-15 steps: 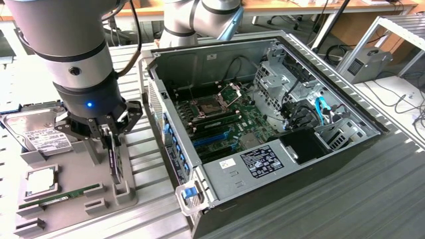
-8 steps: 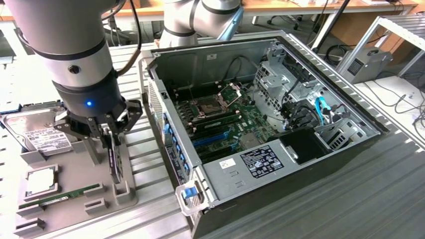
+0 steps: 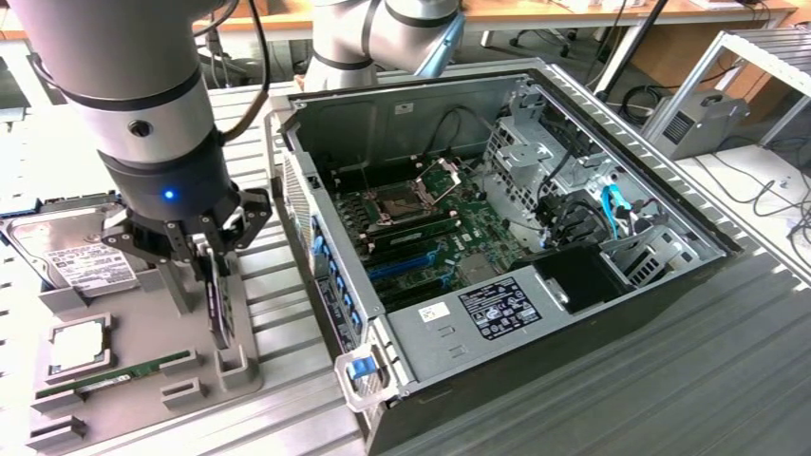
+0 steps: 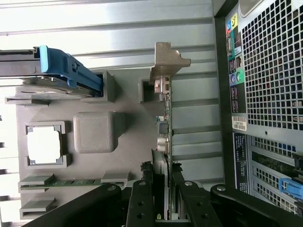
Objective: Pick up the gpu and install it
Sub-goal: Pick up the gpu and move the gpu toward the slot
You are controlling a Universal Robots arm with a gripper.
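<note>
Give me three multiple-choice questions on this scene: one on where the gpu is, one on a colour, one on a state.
1. Where is the gpu? A) in the gripper, above the grey holder tray beside the computer case; B) plugged into the motherboard; C) on the hard drive.
2. What colour is the light on the arm? A) red; B) green; C) blue.
3. How is the gpu held? A) flat, fan up; B) on its edge; C) leaning against the case.
Answers: 1 A, the gripper holds it above the tray; 2 C, a blue dot glows there; 3 B, its thin edge faces up.
</note>
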